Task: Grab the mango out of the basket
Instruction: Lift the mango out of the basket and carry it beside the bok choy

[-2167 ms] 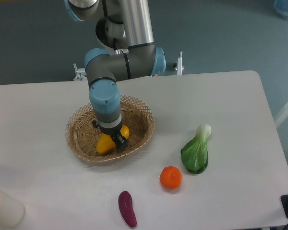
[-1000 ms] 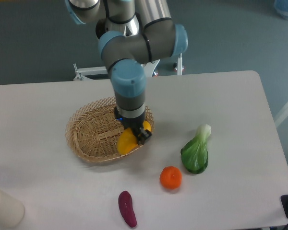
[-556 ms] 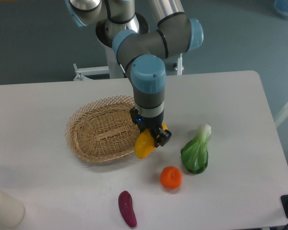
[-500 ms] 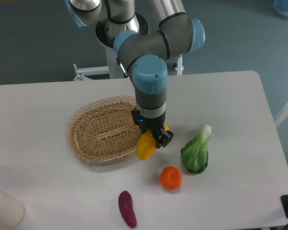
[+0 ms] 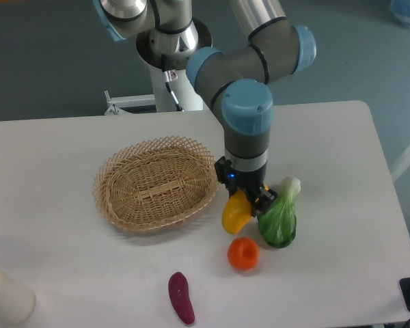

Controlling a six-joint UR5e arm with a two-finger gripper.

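My gripper (image 5: 249, 200) is shut on the yellow-orange mango (image 5: 235, 213), which hangs tilted from its fingers to the right of the wicker basket (image 5: 155, 183). The mango is outside the basket, over the table between the basket's right rim and the green leafy vegetable. The basket sits at centre left with nothing in it.
A green bok choy (image 5: 279, 214) lies just right of the mango, very close to the gripper. A round orange fruit (image 5: 243, 253) sits right below the mango. A purple eggplant piece (image 5: 181, 297) lies near the front edge. A white cylinder (image 5: 5, 295) stands at the front left corner.
The arm carried the mango out of the basket and to the right, over the rim. The mango now hangs beside the bok choy, above the orange fruit. The basket is left empty.
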